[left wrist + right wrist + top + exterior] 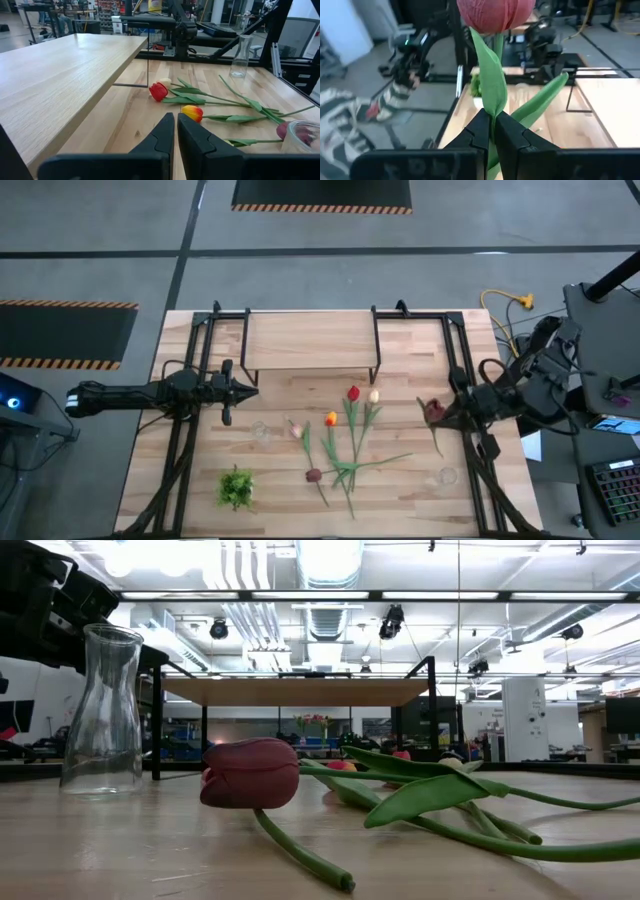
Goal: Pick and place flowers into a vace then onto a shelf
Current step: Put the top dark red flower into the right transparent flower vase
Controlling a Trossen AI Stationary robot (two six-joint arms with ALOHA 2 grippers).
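Several tulips lie on their sides on the tabletop: red (353,393), cream (374,395), orange (331,418), pink (296,430) and maroon (313,475), the maroon one nearest in the low view (250,773). My right gripper (447,413) is over the table's right part, shut on a dark red tulip (434,410). My left gripper (232,390) hovers shut near the shelf's left legs and touches nothing. The shelf (310,342) stands at the far edge. One clear glass vase (262,430) stands upright left of the flowers, and a second vase (447,476) near the right front. My right gripper pinches the dark red tulip's stem (493,119) between its two fingers, below the head (495,12), where a long leaf (492,80) joins. The fingers come level from the table's right and lie across the stem. The head is above the fingers; whether the lower end is clear of the table cannot be told.
A short leafy green tuft (236,487) sits near the front left. Black frame rails (180,450) run along both table sides. In the left wrist view the shelf top (60,75) is close beside my left gripper (175,135), with its thin leg (148,60) ahead.
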